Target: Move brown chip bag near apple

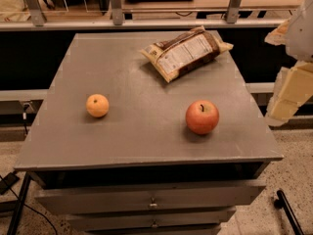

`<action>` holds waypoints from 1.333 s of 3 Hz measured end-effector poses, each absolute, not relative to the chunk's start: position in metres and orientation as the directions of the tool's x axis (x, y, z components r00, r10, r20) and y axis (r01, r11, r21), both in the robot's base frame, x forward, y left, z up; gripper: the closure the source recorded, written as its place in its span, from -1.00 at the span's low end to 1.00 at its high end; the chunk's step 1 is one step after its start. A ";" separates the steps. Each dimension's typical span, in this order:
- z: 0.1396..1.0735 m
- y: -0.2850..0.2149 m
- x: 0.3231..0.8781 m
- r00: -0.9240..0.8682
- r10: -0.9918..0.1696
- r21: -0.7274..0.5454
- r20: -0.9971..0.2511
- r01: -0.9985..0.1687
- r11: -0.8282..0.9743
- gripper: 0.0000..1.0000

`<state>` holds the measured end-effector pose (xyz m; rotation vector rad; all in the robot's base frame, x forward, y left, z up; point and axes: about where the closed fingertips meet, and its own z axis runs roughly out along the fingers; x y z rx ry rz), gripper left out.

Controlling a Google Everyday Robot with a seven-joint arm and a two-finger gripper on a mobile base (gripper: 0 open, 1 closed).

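Observation:
The brown chip bag lies flat at the back right of the grey table, white label panel up, tan crimped ends pointing back right and front left. The red-orange apple stands upright with its stem up at the front right, a bag's length in front of the bag. My gripper shows as pale cream blocks at the right edge of the camera view, off the table's right side, level with the apple and touching nothing.
A small orange citrus fruit sits at the table's left middle. Drawers run under the front edge. A rail with metal posts stands behind the table. A dark pole lies on the floor at the front right.

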<state>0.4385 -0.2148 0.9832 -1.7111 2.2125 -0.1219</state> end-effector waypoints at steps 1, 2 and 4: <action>0.983 -0.216 0.444 -0.214 -0.953 -0.280 -0.214 -0.921 0.270 -1.00; 0.981 -0.223 0.479 -0.196 -0.956 -0.326 -0.220 -0.909 0.261 -1.00; 0.953 -0.250 0.614 -0.189 -0.965 -0.360 -0.179 -0.901 0.243 -1.00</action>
